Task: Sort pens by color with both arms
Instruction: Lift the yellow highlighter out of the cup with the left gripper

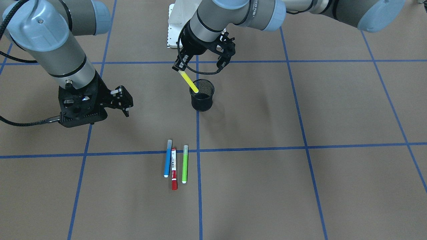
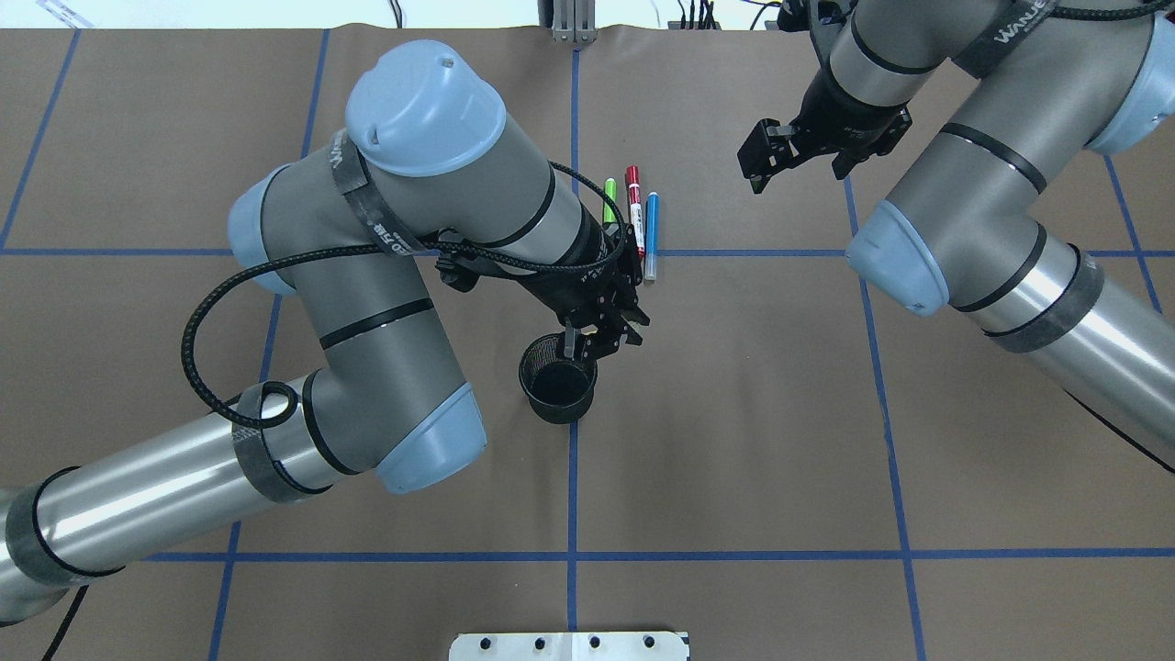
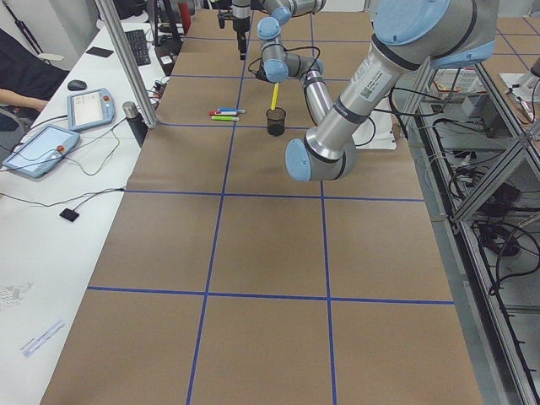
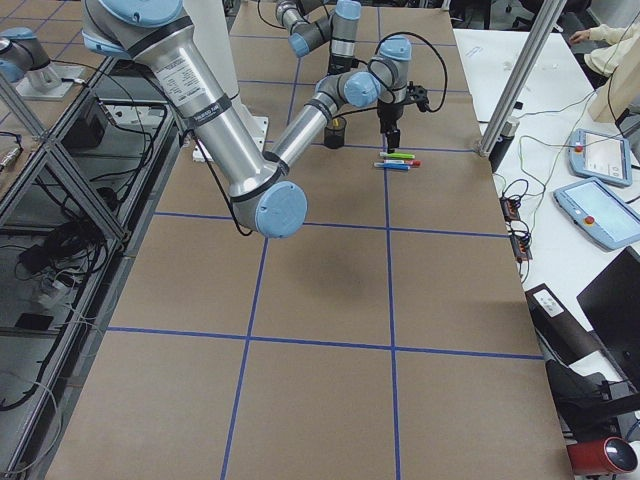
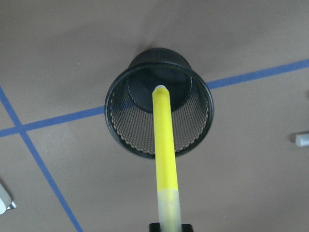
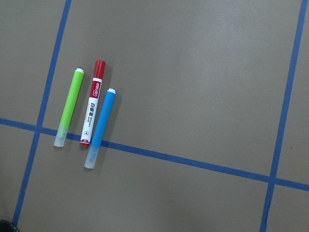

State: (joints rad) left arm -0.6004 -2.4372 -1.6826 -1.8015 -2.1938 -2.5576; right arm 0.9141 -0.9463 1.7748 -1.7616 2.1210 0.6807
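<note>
Pens, four, blue (image 1: 167,158), red (image 1: 174,168), green (image 1: 184,164) together, yellow (image 1: 189,81) grasped by left pincer (image 1: 177,68) over one cup (image 1: 203,104), right pincer (image 1: 128,107) released

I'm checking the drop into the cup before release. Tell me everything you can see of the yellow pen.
The yellow pen is a slim, plastic-looking marker with a bright yellow barrel and a pale translucent cap. The left tool is shut on its cap end, so it is off the table. It hangs tilted, with its rounded lower end at the mouth of the black mesh cup. I cannot tell whether it touches the cup.
</note>
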